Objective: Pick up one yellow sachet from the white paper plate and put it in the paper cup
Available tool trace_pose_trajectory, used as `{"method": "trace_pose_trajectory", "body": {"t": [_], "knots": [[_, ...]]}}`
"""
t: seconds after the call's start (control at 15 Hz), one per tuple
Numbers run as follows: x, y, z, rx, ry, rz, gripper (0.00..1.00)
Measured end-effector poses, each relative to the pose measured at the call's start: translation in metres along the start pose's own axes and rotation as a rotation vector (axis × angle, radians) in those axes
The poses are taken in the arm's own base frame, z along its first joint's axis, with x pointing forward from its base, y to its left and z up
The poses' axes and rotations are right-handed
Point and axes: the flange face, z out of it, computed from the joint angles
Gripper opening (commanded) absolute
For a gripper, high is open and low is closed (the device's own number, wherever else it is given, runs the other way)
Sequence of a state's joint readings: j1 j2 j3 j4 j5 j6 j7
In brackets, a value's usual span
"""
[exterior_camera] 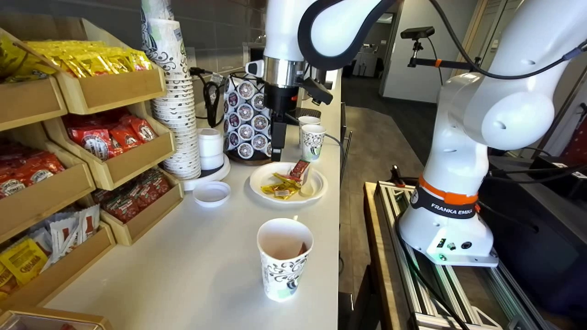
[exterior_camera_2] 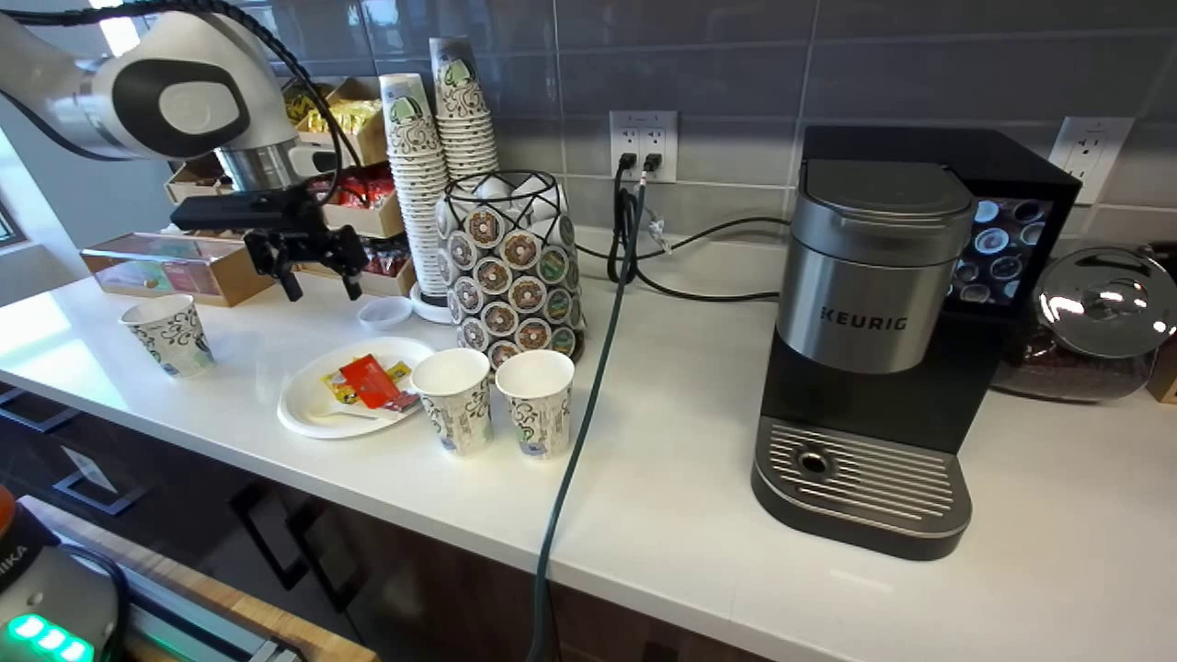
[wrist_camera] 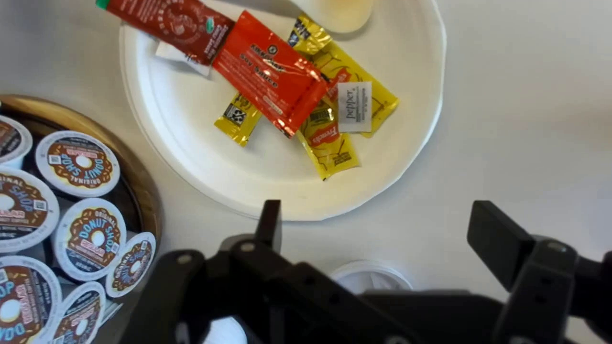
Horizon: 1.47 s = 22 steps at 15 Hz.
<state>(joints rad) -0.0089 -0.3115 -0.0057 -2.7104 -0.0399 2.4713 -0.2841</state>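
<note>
Pale wooden bins (exterior_camera: 121, 89) of glossy yellow and red packets are stacked at left in an exterior view, beside a tall column of nested cups (exterior_camera: 178, 123) and a shallow white dish (exterior_camera: 212, 193). Next, coffee pods (exterior_camera: 246, 112) with printed round lids are held in a rack with a wooden base. The black gripper (wrist_camera: 374, 215) is held above the counter, its blocky fingers (wrist_camera: 499, 243) parted wide. On the round white paper plate (wrist_camera: 411, 62), crinkled yellow sachets (wrist_camera: 330, 148) are partly covered by a red soy sauce packet (wrist_camera: 270, 74) and a small pepper packet (wrist_camera: 355, 106); a pale spoon (wrist_camera: 342, 12) is laid alongside. In the foreground, the scroll-printed paper cup (exterior_camera: 284, 277) is stood upright, a reddish-brown item, too small to identify, showing inside. At right, the smooth white arm (exterior_camera: 458, 137) is mounted on a metal frame (exterior_camera: 390, 197). The glossy white counter (exterior_camera: 151, 275) is backed by grey tiles (exterior_camera_2: 717, 55); a corridor is seen beyond, floored in grey.
</note>
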Motion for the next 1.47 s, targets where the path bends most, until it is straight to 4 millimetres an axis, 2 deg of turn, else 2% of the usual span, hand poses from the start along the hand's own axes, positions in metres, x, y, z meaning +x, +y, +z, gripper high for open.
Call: {"method": "trace_pose_trajectory", "body": {"t": [0.27, 0.4, 0.93, 1.47], "knots": [[0.004, 0.018, 0.039, 0.003, -0.019, -0.162, 1.00], [0.006, 0.024, 0.051, 0.009, -0.031, -0.189, 1.00], [0.009, 0.024, 0.049, -0.003, -0.029, -0.220, 1.00], [0.008, 0.024, 0.074, 0.024, -0.071, -0.385, 1.00]]}}
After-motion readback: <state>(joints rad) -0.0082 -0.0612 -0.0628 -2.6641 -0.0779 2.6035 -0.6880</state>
